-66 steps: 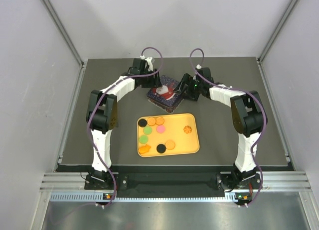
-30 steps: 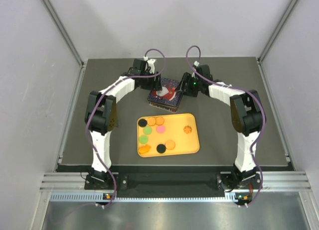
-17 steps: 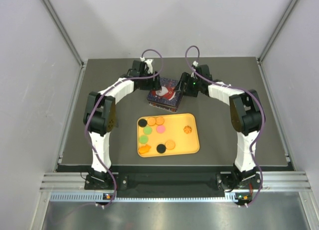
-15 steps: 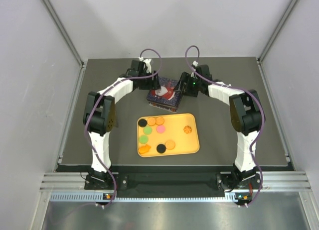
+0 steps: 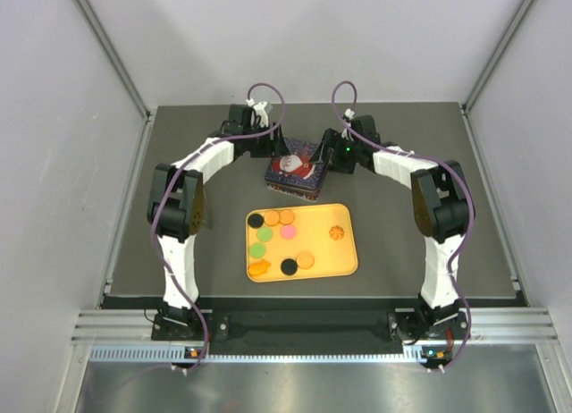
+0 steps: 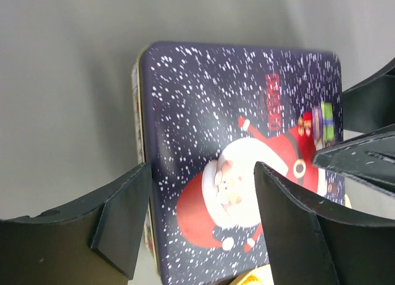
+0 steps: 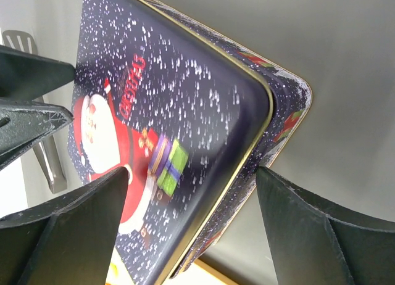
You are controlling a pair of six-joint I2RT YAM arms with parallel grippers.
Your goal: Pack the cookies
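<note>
The cookies (image 5: 289, 231), several small discs in orange, pink, green and black, lie on a yellow tray (image 5: 347, 257). Behind the tray stands a dark blue Santa tin (image 5: 298, 170) with its lid on. In the right wrist view the lid (image 7: 160, 106) looks slightly raised above the base on the right side. My left gripper (image 5: 272, 149) is open at the tin's far left edge, and its jaws straddle that edge in the left wrist view (image 6: 200, 202). My right gripper (image 5: 332, 159) is open at the tin's right edge (image 7: 191, 202), touching nothing.
The black mat (image 5: 161, 252) covers the table between grey walls. The tray's near edge lies close to the table's front edge, in front of the arm bases. Each gripper's fingers show in the other's wrist view, close together over the tin.
My left gripper has risen slightly. The tin has shifted slightly. The right gripper has barely moved.
</note>
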